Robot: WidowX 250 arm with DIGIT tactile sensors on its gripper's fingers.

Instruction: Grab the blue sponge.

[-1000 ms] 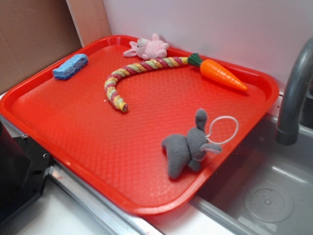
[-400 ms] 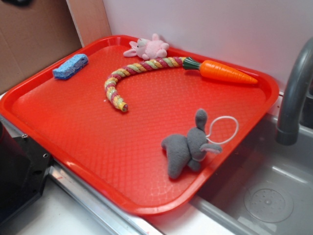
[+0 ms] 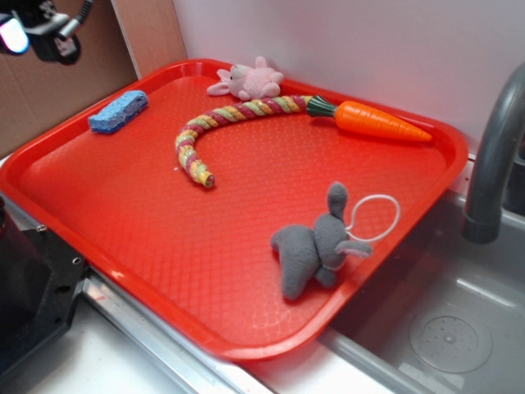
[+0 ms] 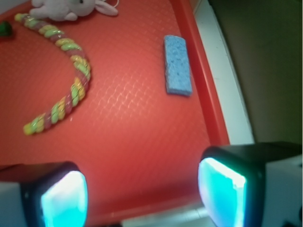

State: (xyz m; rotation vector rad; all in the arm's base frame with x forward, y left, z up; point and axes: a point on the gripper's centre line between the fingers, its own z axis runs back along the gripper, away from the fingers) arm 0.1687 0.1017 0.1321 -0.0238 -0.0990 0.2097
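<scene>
The blue sponge (image 3: 118,112) lies flat near the far-left rim of the red tray (image 3: 164,246). In the wrist view the blue sponge (image 4: 177,65) sits ahead and a little right of centre, close to the tray's rim (image 4: 203,90). My gripper (image 4: 142,196) hangs above the tray's left edge, well short of the sponge. It is open, with only tray surface between its glowing cyan pads (image 4: 64,198). In the exterior view just a bit of the gripper (image 3: 37,29) shows at the top-left corner.
A striped rope toy (image 3: 221,127), a pink bunny (image 3: 250,80), an orange carrot (image 3: 377,121) and a grey plush bunny (image 3: 320,242) lie on the tray. A sink (image 3: 443,320) and grey faucet (image 3: 492,156) are at the right. Cardboard (image 3: 57,90) stands behind the sponge.
My gripper has come into the exterior view at the top left. A second ago the carrot lay more slanted; it has since swung to a flatter angle.
</scene>
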